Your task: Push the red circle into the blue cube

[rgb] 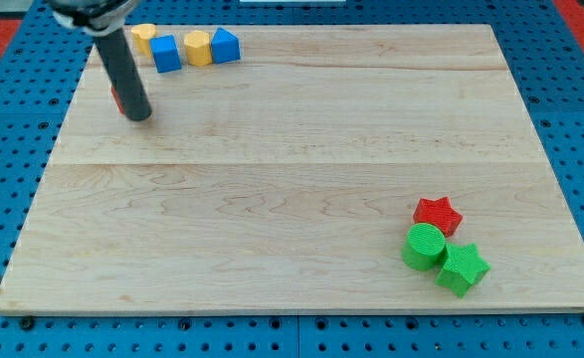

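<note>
The small red circle block (pixel 116 97), mostly hidden behind the dark rod, is being touched on its right by my tip (pixel 139 115), which grips nothing, seemingly so it can be driven up-right toward the blue cube block (pixel 166 54) near the wooden board's (pixel 301 189) top edge.

The arm shows only as a straight rod, dark charcoal and smooth, round in section like a thick cylinder. At the top edge it joins a wider black mount with pale grey metal glinting on it. My tip (pixel 138 116) ends blunt and flat, the same dark colour throughout.
</note>
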